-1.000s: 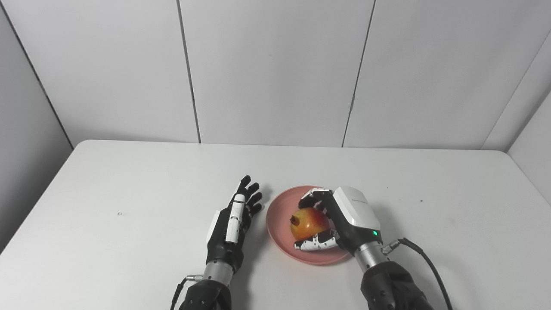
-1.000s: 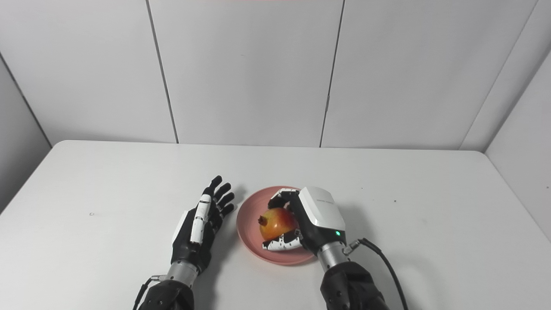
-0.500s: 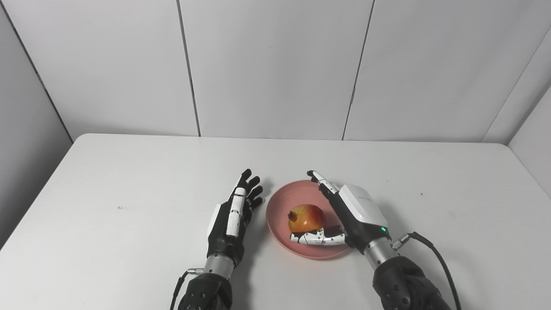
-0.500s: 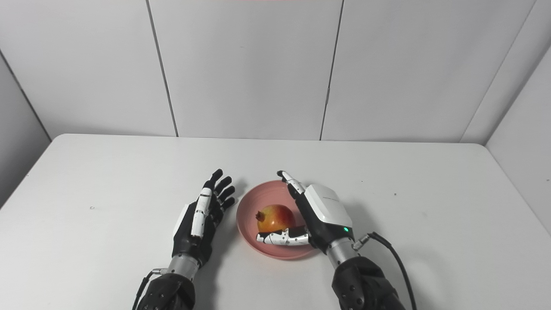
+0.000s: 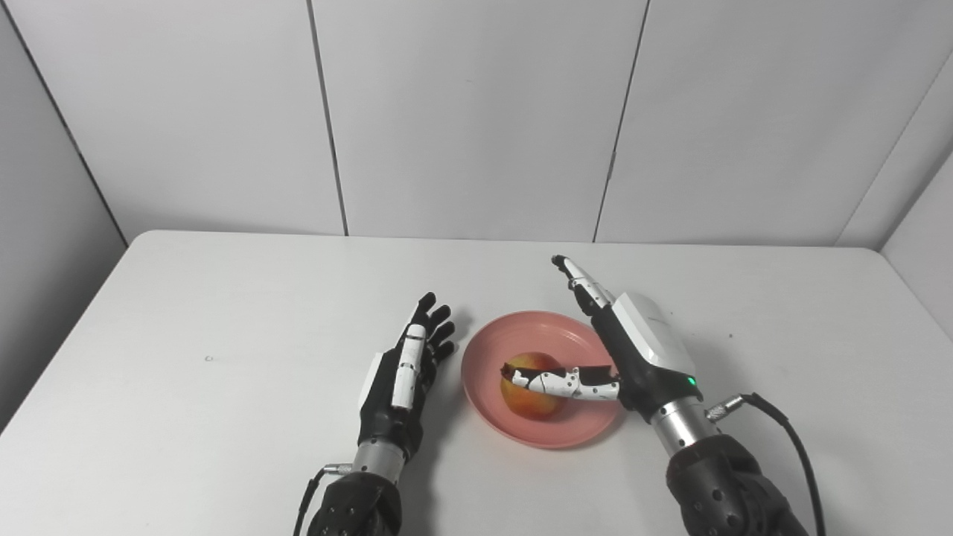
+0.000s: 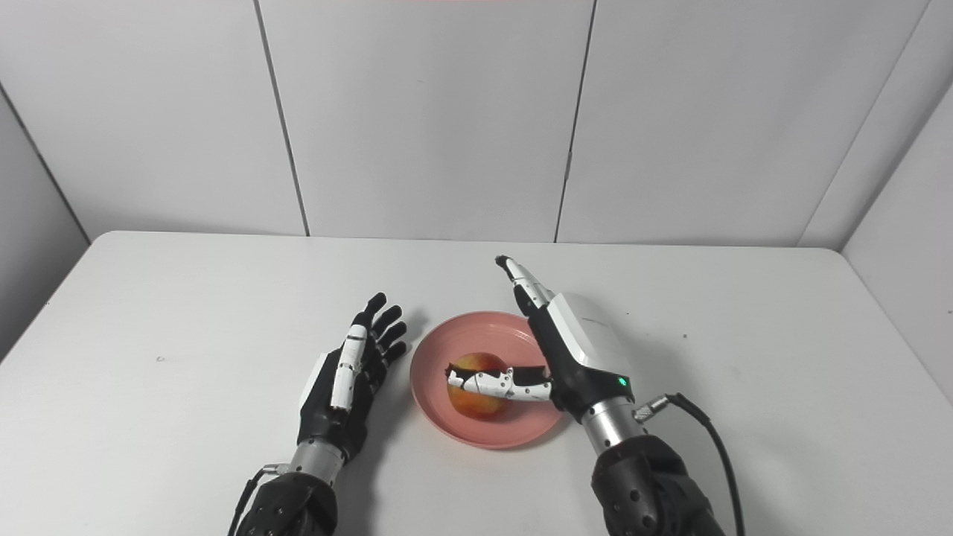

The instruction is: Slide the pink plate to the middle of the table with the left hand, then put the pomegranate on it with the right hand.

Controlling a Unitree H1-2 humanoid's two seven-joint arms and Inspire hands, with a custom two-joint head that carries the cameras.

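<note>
Pomegranate sits in the pink plate, red and yellow, a touch left of the dish's centre, just below the middle of the frame. Nothing else is in that plate. Right hand is raised over the plate's right side and grips nothing: its fingers stretch straight toward the upper middle of the frame, and its thumb reaches leftward across the front of the fruit; whether that thumb touches the skin, I can't tell. A green light glows near its wrist, and a black cable loops away toward the lower right corner.

Left hand lies just left of the plate, edge-on, fingers spread a little and pointing up the frame, holding nothing, clear of the rim.

White table fills the lower half of the frame, rounded corners at the far side, with a tiny dark speck at left. Behind it stand pale grey wall panels split by thin dark seams.
</note>
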